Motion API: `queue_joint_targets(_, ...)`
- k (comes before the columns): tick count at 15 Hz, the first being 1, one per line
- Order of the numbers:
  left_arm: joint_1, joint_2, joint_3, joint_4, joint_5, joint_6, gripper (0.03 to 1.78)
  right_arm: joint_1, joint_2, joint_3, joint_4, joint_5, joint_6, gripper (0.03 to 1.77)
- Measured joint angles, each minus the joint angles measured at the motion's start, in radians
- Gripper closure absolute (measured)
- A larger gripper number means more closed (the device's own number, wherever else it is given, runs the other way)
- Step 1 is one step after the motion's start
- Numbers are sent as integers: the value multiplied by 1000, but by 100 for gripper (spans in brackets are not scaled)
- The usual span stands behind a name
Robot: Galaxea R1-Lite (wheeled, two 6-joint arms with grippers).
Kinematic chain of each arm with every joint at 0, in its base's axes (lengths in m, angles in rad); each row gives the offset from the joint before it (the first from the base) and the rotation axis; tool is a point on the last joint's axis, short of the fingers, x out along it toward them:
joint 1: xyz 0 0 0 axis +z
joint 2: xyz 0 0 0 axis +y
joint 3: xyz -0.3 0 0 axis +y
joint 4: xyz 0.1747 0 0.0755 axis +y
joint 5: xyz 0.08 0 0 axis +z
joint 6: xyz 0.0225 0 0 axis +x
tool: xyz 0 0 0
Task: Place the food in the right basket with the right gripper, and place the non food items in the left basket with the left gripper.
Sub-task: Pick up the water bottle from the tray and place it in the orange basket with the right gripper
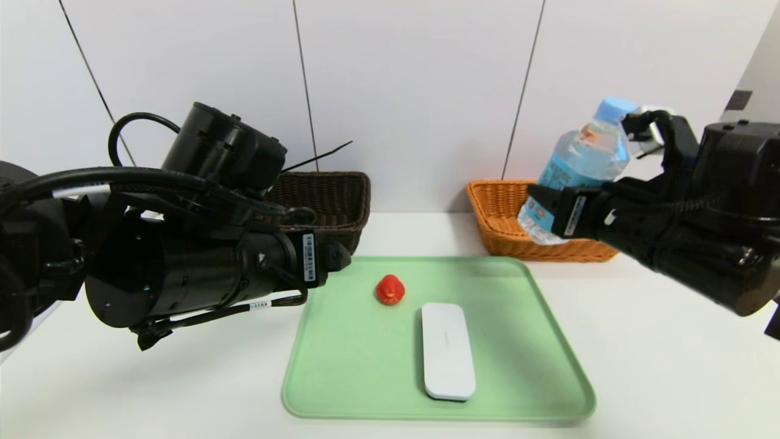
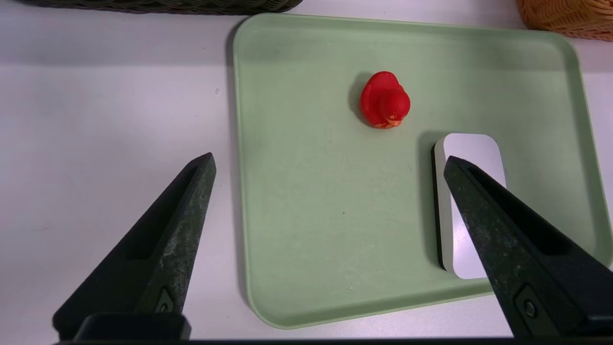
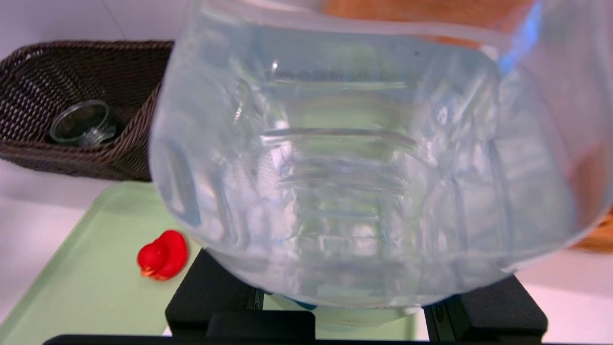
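Both arms fill the near foreground of the head view. On the left, the left gripper hangs above the table at the left edge of the tray, pointing forward and down; its two black fingers stand wide apart with nothing between them. On the right, the right gripper is raised in the air, clamped on the bottle, which leans with its light-blue cap up and to the right and its base down and to the left. Seen from the head, the bottle's lower end overlaps the middle of the orange basket; whether it is right over the basket or nearer than it cannot be told. In the right wrist view the clear bottle fills most of the picture, with the black fingers pressed against its sides.

A green tray lies in the middle of the table. The red duck sits on its far left part, and the white case lies lengthwise just right of the middle, toward the near edge; the two are close but apart.

At the far side of the table, by the wall, the dark basket stands left and the orange basket stands right, well apart. The right wrist view shows the glass bowl lying tilted inside the dark basket. The inside of the orange basket is mostly hidden by the bottle and arm.
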Motion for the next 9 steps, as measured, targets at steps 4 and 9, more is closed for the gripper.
queue_joint_targets(4,0,-4,-3,5,2,2,12,-136,35,-200,138,186,-13,95)
queue_joint_targets(9,-1,-12,0,3,4,6,12,-221,216,-348,156,249,-17,95)
